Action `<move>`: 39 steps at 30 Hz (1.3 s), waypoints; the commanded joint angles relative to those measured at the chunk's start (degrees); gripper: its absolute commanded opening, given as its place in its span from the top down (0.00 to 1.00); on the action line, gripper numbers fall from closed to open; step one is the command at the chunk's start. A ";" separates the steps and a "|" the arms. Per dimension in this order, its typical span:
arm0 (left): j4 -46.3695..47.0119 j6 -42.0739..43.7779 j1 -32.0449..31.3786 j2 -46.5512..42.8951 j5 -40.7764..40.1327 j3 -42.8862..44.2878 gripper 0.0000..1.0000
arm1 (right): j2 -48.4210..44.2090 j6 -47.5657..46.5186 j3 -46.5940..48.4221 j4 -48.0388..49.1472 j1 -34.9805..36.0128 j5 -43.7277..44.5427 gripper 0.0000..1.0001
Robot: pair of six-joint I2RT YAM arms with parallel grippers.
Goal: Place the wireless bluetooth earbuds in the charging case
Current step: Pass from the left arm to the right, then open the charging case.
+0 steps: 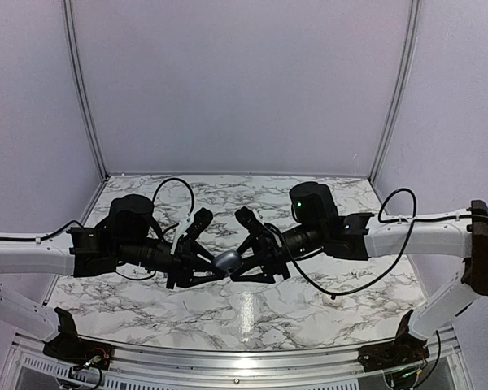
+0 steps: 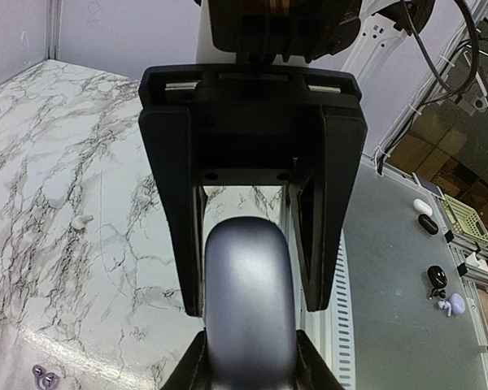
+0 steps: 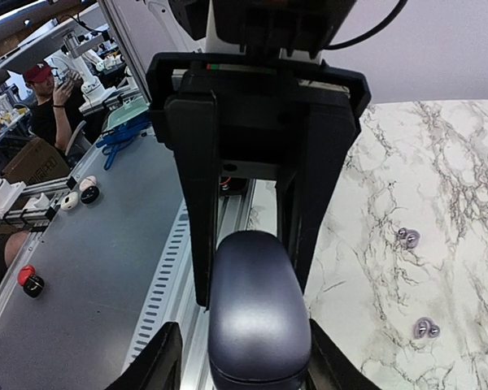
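Nearest us: a grey-blue rounded charging case [image 3: 256, 313], held above the white-and-grey marble table [image 1: 325, 313]. The left gripper [image 2: 248, 361] pinches one end. The right gripper [image 3: 244, 361] brackets the other, jaws apart, with a gap on one side. One small shiny grey earbud [image 3: 407, 237] and a second earbud [image 3: 425, 328] lie apart on the marble, away from the near edge; the top view does not resolve them. Only the left wrist view shows a small white rounded bit [image 2: 81, 219]. Only the right wrist view shows a seated person in a red cap [image 3: 45, 97].
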 commanded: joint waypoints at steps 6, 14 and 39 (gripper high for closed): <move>3.43 0.18 -0.33 -0.01 -0.18 1.02 0.77 | 0.40 -0.84 2.96 0.42 0.56 -3.13 0.65; 4.06 0.45 -0.37 -0.33 -1.04 0.41 0.75 | 0.66 -1.52 3.29 -0.70 0.56 -3.65 0.81; 5.16 3.76 2.83 11.59 -5.52 3.68 0.22 | 5.44 -2.67 -7.76 13.67 -5.24 -0.04 0.96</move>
